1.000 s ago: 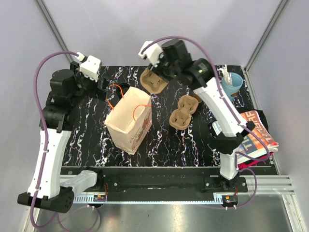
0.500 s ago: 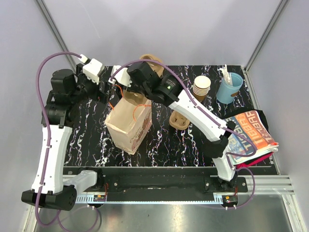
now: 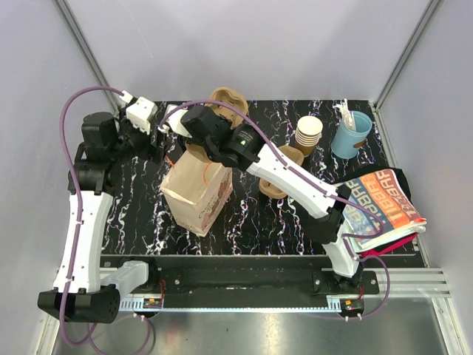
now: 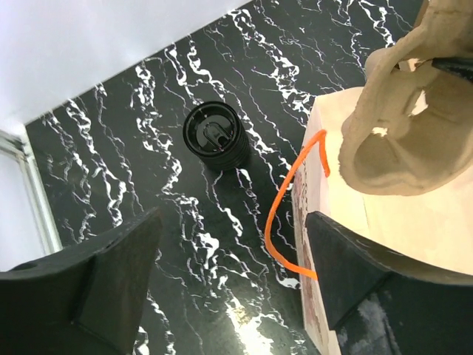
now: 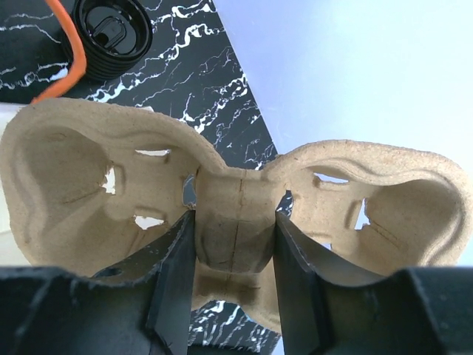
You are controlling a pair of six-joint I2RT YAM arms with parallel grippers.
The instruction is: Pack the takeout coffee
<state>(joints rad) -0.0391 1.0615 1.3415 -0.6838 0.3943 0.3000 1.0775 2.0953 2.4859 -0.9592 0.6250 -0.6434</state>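
Tan pulp cup carrier [image 5: 74, 177], clamped in right gripper [image 5: 229, 274], has arrived over the open tan paper bag [image 3: 194, 194], apparently for loading; left gripper [image 4: 233, 266] spread, empty.

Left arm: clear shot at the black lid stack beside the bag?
Likely yes: the left tool hangs open near the lid stack, bare table between; the bag and cup carrier sit aside.

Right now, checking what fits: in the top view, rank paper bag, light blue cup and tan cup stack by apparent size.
1. paper bag, clearly largest
2. light blue cup
3. tan cup stack, only slightly smaller
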